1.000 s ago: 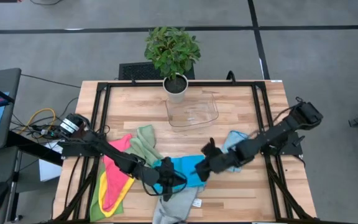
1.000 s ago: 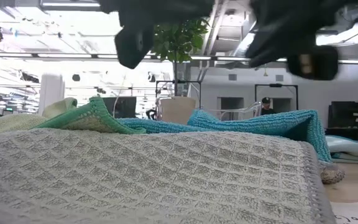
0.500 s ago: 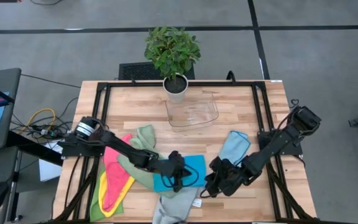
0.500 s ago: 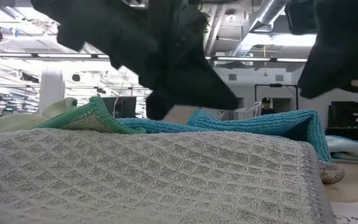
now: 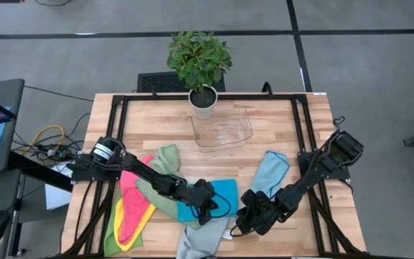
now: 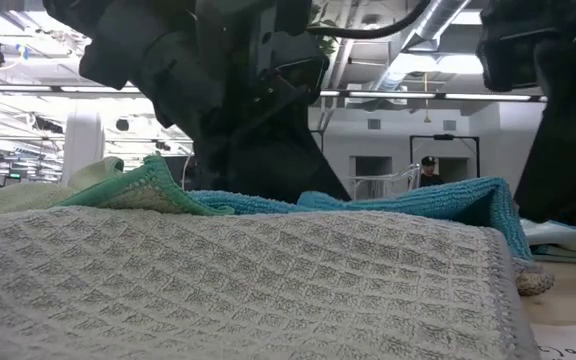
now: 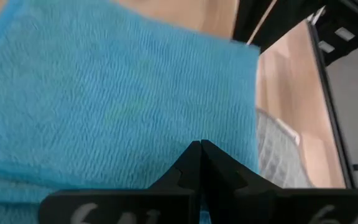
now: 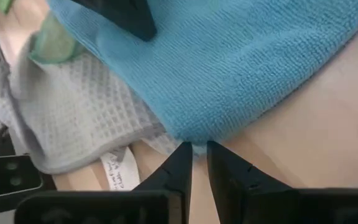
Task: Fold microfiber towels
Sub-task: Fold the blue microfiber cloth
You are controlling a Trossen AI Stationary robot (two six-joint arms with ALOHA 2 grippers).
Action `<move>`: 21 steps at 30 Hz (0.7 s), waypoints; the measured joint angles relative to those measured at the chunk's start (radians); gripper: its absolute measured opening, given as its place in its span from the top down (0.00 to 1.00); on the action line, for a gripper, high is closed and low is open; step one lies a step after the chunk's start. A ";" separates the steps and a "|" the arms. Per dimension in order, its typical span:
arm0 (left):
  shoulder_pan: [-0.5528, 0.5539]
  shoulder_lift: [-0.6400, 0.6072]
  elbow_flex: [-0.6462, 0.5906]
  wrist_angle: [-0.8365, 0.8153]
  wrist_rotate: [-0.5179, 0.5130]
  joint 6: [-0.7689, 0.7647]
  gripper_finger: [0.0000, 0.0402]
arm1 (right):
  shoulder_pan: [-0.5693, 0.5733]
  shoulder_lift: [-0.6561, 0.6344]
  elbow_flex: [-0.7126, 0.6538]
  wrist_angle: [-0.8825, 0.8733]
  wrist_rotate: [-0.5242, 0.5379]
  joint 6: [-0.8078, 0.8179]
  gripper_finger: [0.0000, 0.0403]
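A bright blue towel (image 5: pixel 225 193) lies spread near the table's front middle, its near edge over a light grey waffle towel (image 5: pixel 203 241). My left gripper (image 5: pixel 207 206) is shut, its tips down on the blue towel (image 7: pixel 123 106). My right gripper (image 5: pixel 238 224) is open by a narrow gap at the blue towel's near right corner (image 8: pixel 188 134); I cannot tell whether it touches. Green (image 5: pixel 165 173), pink (image 5: pixel 129 198) and yellow (image 5: pixel 121 232) towels lie at the left. My left gripper rests its shut fingertips (image 7: pixel 199 152) on the blue towel's top face, toward its near left part, slanting down from the table's left. The towel lies flat on the table under them; nothing shows between the fingers.
A light blue towel (image 5: pixel 270 171) lies at the right. A clear plastic tray (image 5: pixel 223 129) and a potted plant (image 5: pixel 201 65) stand at the far middle. The grey towel (image 6: pixel 238 290) fills the low view's front. A black frame rims the table.
My left gripper has gone down, over the blue towel. My right gripper has gone toward the near edge and down, from the towel's right side to its near right corner.
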 joint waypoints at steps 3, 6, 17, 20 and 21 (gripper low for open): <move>-0.001 0.000 0.000 -0.008 0.003 -0.006 1.00 | 0.015 -0.011 0.000 -0.006 0.022 0.000 0.81; 0.000 0.000 0.000 -0.009 0.002 -0.014 1.00 | 0.020 -0.020 0.018 -0.039 0.025 0.000 0.81; 0.000 0.000 0.000 -0.008 0.011 -0.021 1.00 | -0.042 0.012 0.104 -0.098 0.066 -0.145 0.81; 0.000 0.000 0.000 -0.010 0.011 -0.028 1.00 | -0.018 0.025 0.117 -0.103 0.065 -0.135 0.81; -0.001 0.000 0.000 -0.010 0.012 -0.028 1.00 | -0.008 0.028 0.121 -0.095 0.068 -0.128 0.81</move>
